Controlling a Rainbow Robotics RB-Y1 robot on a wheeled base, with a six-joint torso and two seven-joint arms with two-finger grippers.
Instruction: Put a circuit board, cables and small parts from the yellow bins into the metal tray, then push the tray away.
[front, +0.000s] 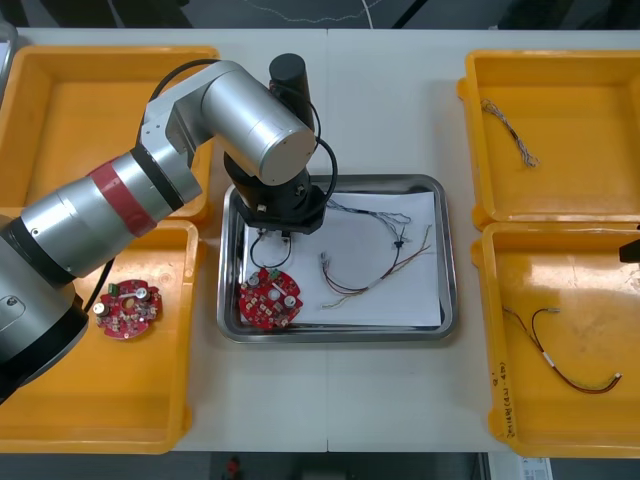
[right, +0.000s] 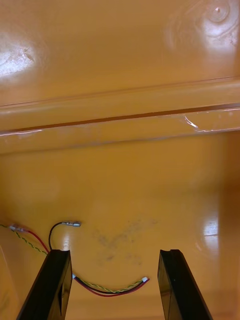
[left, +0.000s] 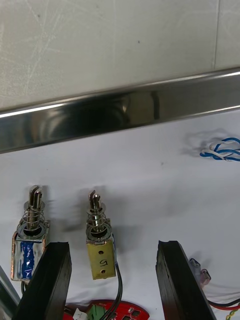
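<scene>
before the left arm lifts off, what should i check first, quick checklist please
1. Left gripper open above the metal tray: ok.
2. Small metal parts lying on the tray's white inside: ok.
3. Circuit board inside the tray: ok.
4. Cables inside the tray: ok.
5. Right gripper open over the red and yellow cable in its yellow bin: ok.
6. Tray pushed away: not ok, it sits between the bins.
</scene>
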